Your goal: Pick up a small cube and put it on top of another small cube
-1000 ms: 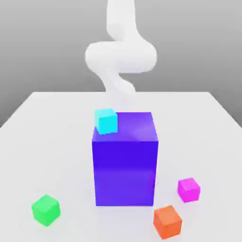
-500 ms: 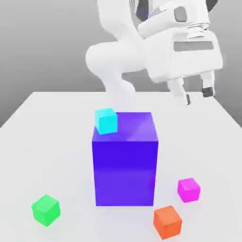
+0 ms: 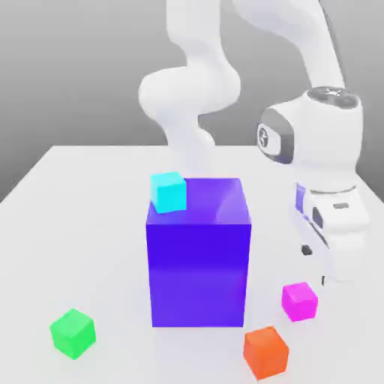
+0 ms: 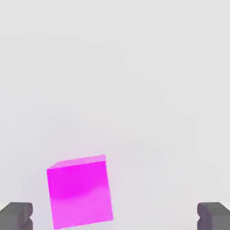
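The arm has swung down beside the small bright magenta cube [image 3: 299, 301] on the white bench [image 3: 75, 195]. The end effector [image 4: 115, 215], jaws wide and empty, straddles it off-centre. The small green cube [image 3: 73, 332] waits well apart.

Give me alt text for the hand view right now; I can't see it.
A magenta-pink cube sits on a plain white table, between the open gripper's two dark fingertips but off-center, much closer to one fingertip than the other. Neither fingertip touches the cube.
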You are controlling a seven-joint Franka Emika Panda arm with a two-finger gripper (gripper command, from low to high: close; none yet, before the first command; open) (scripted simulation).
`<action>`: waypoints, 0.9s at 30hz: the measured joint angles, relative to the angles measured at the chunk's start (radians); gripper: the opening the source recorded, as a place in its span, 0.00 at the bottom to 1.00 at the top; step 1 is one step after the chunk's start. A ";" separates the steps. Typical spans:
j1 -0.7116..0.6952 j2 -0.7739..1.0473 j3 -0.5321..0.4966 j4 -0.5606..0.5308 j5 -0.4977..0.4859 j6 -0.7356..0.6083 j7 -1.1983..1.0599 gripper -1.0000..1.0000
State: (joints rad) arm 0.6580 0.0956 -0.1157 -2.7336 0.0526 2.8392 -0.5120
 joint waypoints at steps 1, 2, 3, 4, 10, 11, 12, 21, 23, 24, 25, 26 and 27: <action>0.000 0.025 0.001 0.001 -0.004 0.020 -0.007 0.50; -0.002 0.050 0.004 0.005 -0.002 0.041 -0.014 0.50; -0.005 0.076 0.009 0.009 0.003 0.062 -0.020 0.50; -0.011 0.102 0.016 0.014 0.010 0.083 -0.027 0.50; -0.060 0.229 0.074 0.036 0.044 0.184 -0.052 0.00; -0.060 0.229 0.074 0.036 0.044 0.184 -0.052 0.00; -0.060 0.229 0.074 0.036 0.044 0.183 -0.052 0.00; -0.031 0.111 0.035 0.015 -0.003 0.089 -0.020 0.00; -0.026 0.059 0.026 0.004 -0.016 0.047 -0.008 0.00; -0.024 0.034 0.023 -0.001 -0.020 0.026 -0.005 0.00; -0.024 0.015 0.020 -0.005 -0.024 0.009 0.007 0.00; -0.026 0.011 0.008 0.002 -0.031 0.000 0.032 0.00; -0.036 0.010 -0.004 0.015 -0.039 -0.005 0.055 0.00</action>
State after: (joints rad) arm 0.6223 0.1055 -0.1200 -2.7188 0.0139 2.8347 -0.4570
